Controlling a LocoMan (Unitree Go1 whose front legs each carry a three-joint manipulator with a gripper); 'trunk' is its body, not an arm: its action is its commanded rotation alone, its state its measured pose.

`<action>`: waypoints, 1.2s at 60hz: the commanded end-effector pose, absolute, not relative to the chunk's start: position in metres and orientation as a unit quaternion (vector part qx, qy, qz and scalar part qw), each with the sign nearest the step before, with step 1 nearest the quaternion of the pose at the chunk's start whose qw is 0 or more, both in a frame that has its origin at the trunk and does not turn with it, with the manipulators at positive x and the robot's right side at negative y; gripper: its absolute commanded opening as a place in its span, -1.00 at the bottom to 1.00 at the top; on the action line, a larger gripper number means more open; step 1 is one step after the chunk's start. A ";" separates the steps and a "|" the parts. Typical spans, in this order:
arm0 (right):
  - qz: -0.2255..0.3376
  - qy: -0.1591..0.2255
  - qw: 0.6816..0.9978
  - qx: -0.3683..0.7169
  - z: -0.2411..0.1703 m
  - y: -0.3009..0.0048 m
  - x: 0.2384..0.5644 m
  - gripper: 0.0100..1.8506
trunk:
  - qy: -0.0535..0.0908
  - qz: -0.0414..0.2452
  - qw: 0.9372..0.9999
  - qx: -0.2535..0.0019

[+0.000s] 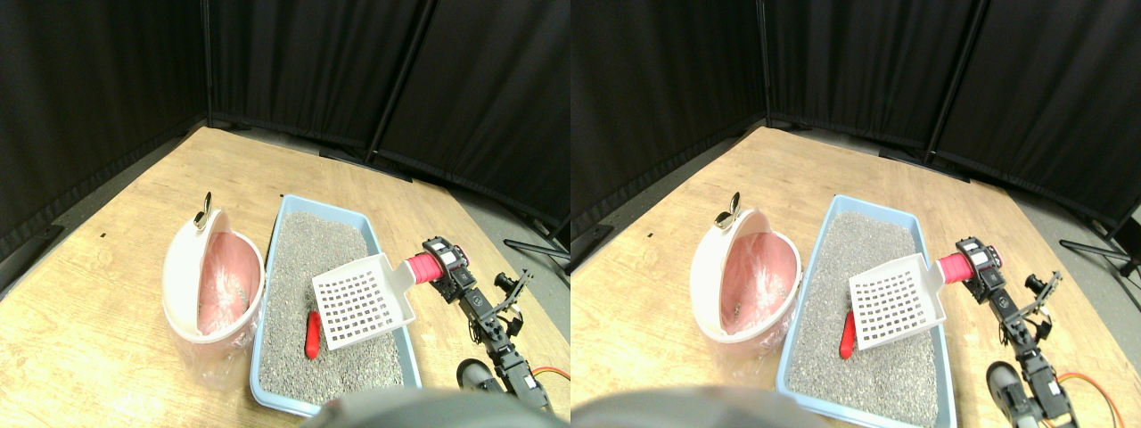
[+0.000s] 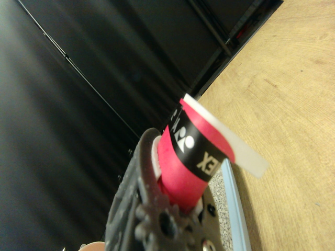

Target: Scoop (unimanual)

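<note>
A black band with white lettering is seen on the red wrapped handle (image 2: 186,157) in the wrist view; only the letters "EX" can be read, the rest being cut off or turned away. No other legible writing is found in either view.

The right gripper (image 1: 443,265) is closed on the red wrapped handle (image 1: 422,267) of the white slotted scoop (image 1: 361,299); in the wrist view the handle is seated inside the dark jaw frame (image 2: 141,209), with the jaw pressed against its side (the far jaw is hidden behind the handle). The scoop is held above the grey litter (image 1: 316,267), its perforated blade tilted and facing up, over the near-right part of the light blue litter tray (image 1: 267,357). No litter is seen on the blade.

A red object (image 1: 313,334) is lying on the litter, partly under the blade's near-left edge; whether the two touch cannot be told.

A white bin with a pink liner (image 1: 214,281) is standing just beside the tray's left wall, on the wooden table (image 1: 116,241). A small dark item is noted inside the bin, too small to identify. Black curtains (image 1: 312,62) close off the back.
</note>
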State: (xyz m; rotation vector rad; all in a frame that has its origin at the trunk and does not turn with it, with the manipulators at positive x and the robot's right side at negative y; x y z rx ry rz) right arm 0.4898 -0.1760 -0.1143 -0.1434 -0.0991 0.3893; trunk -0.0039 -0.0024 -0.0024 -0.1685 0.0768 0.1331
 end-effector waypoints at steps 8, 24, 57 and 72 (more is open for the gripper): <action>0.187 -0.070 0.977 -0.073 -0.105 -0.176 0.493 -0.95 | 0.050 0.086 0.990 -0.097; 0.179 -0.065 0.974 -0.123 -0.100 -0.176 0.498 -0.95 | 0.052 0.085 0.990 -0.096; 0.192 -0.046 0.949 -0.248 -0.082 -0.171 0.506 -0.95 | 0.058 0.080 0.990 -0.099; 0.229 -0.064 0.925 -0.296 -0.085 -0.165 0.509 -0.95 | 0.066 0.084 0.989 -0.107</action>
